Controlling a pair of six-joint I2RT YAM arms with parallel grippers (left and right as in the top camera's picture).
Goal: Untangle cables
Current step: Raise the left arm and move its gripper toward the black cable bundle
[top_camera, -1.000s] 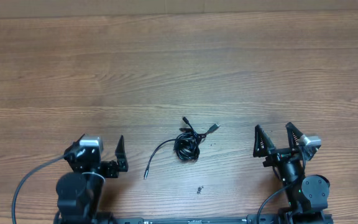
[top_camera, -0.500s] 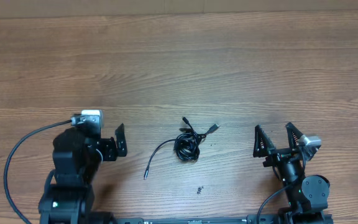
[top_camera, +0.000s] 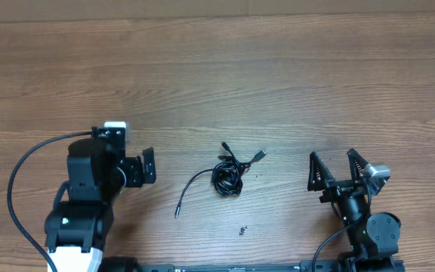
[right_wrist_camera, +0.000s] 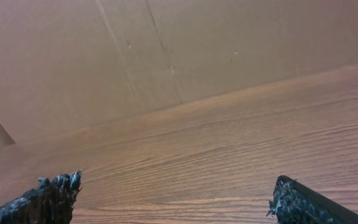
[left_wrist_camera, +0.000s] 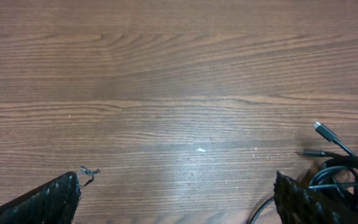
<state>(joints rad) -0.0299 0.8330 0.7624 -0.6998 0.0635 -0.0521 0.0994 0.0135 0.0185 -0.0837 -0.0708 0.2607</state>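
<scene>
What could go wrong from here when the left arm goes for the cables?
The cables lie in one tight knot, so the open left gripper may pinch several strands and tighten it. The right gripper, open too, is apart from the knot; a pull could drag the whole bundle.

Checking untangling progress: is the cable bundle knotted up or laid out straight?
Knotted up. The cable bundle is a tight clump of overlapping loops, with only a few loose ends sticking out of it.

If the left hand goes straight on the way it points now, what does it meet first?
Probably the bare table; the cable bundle lies right of that line. Depth is unclear.
</scene>
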